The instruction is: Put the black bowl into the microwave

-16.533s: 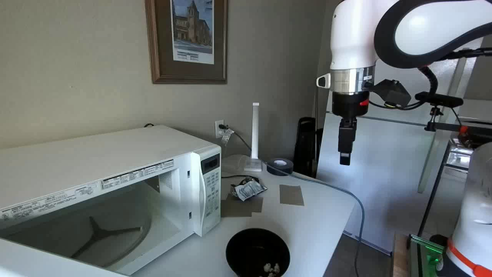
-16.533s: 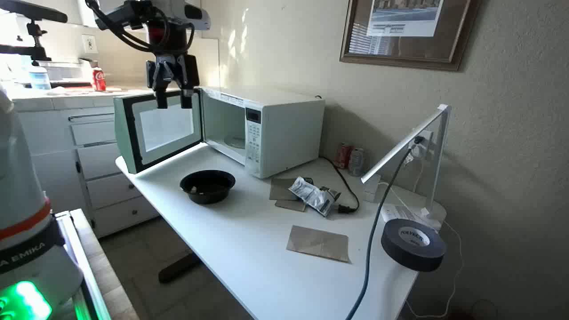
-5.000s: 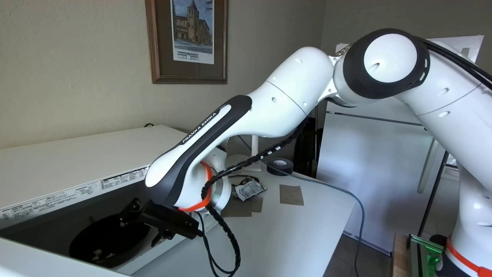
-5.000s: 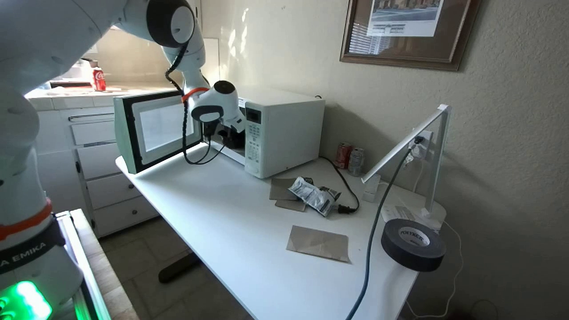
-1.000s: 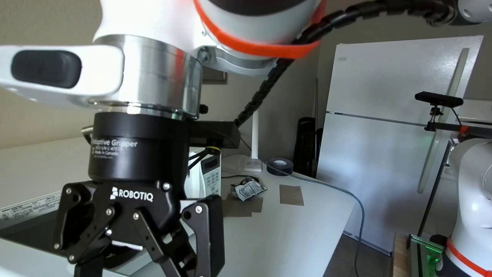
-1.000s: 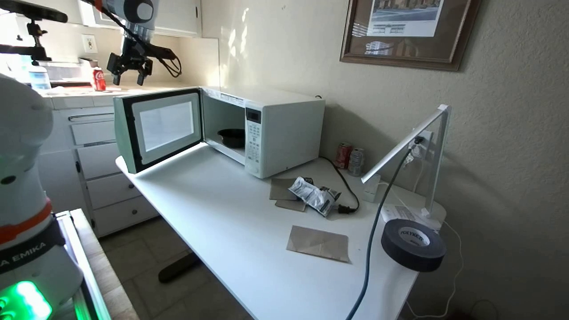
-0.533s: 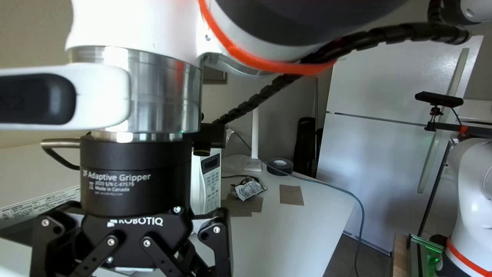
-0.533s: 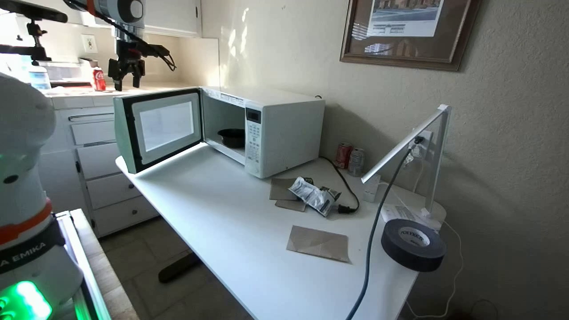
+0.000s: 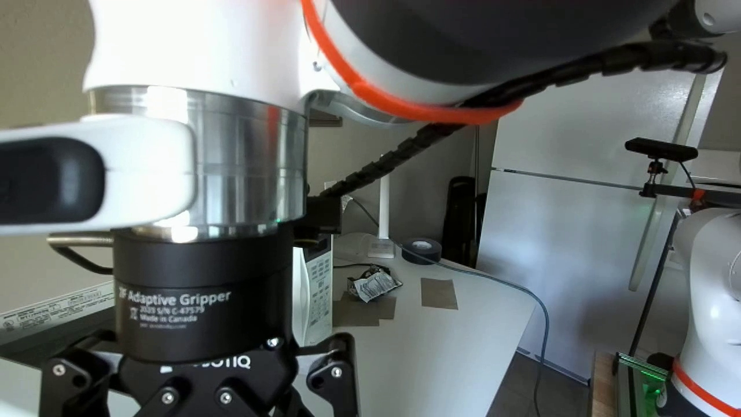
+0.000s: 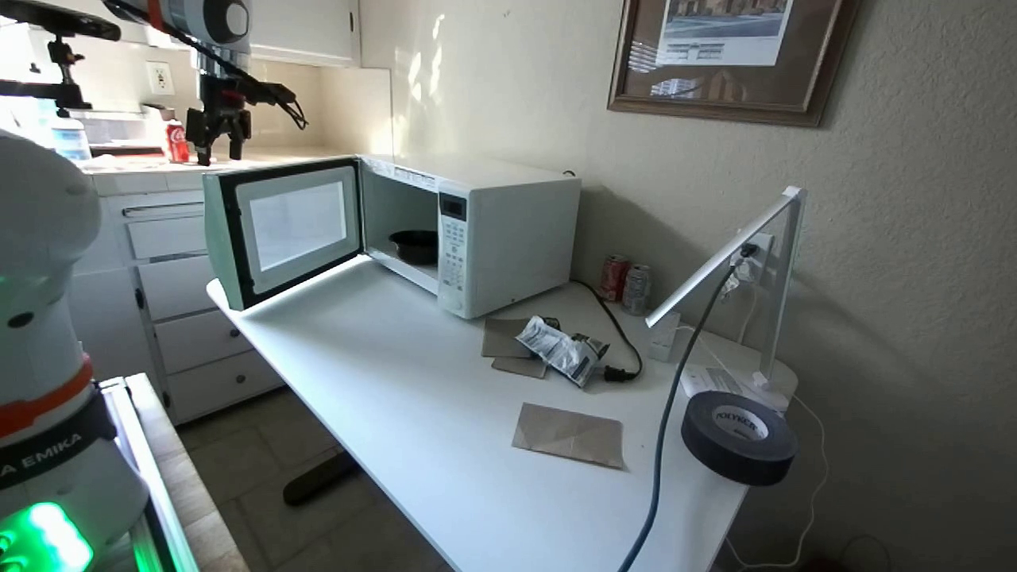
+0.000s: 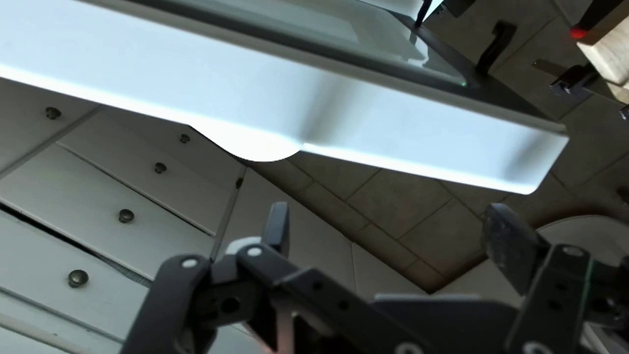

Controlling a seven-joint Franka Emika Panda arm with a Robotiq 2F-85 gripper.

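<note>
The black bowl (image 10: 415, 246) sits upright inside the white microwave (image 10: 520, 238), partly hidden by the control panel side. In the exterior view from nearer the gripper, the bowl is hidden; only the microwave's control panel (image 9: 319, 295) and part of its label strip show. The microwave door (image 10: 295, 226) stands wide open; it also crosses the top of the wrist view (image 11: 275, 83). My gripper (image 10: 220, 151) is open and empty, pointing down on the door's outer side, around the height of its top edge. The wrist view shows its fingers (image 11: 390, 231) wide apart over the floor.
Grey cardboard pieces (image 10: 567, 436), a silver packet (image 10: 558, 348), a tape roll (image 10: 739, 437), a lamp (image 10: 783, 286) and a cable (image 10: 671, 413) are on the white table (image 10: 413, 429). Cabinets with drawers (image 11: 98, 211) stand beyond the door.
The bowl has gone from the table into the microwave. My gripper has let go and moved out past the door. In the last second it has straightened and sunk slightly.
</note>
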